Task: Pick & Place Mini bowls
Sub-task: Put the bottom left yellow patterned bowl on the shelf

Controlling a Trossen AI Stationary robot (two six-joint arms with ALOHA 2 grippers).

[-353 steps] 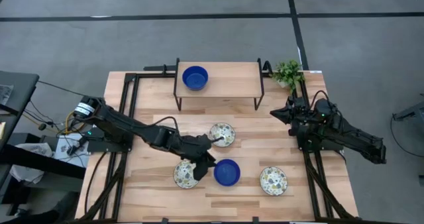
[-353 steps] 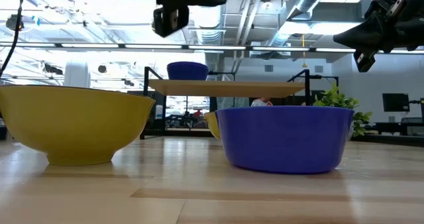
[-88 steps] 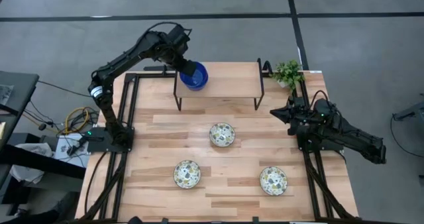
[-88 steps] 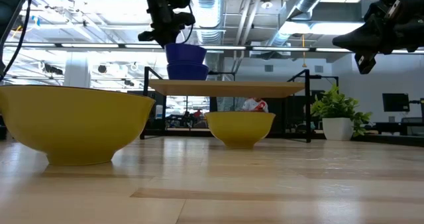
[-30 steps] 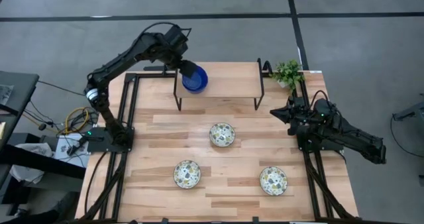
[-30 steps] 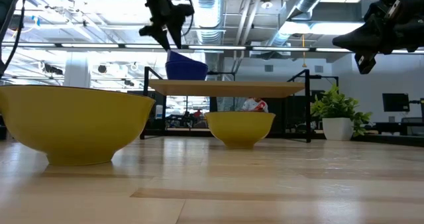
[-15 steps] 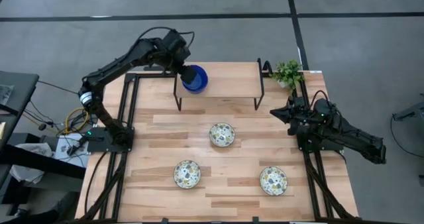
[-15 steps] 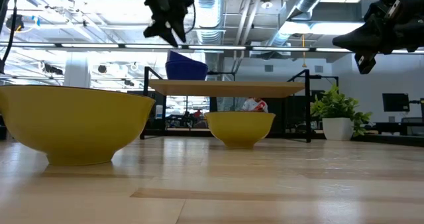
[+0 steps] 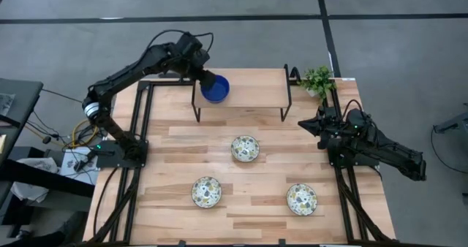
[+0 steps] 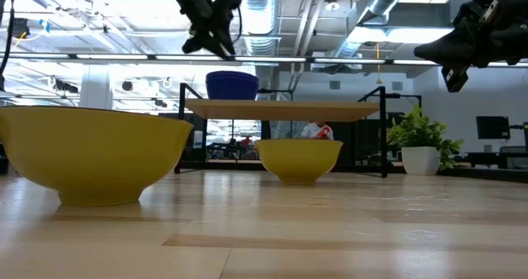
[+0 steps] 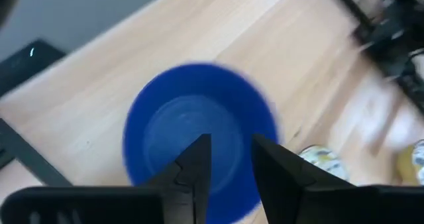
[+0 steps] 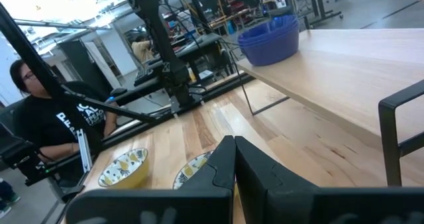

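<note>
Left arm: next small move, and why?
Probably swing back down toward the nearest floral bowl. The left end effector hangs empty above the stacked blue bowls on the shelf; three floral bowls remain on the table.

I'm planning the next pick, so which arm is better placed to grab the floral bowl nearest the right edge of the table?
Right, probably. The right tool waits on that bowl's side of the table, while the left tool hovers over the blue bowls on the raised shelf, far across.
</note>
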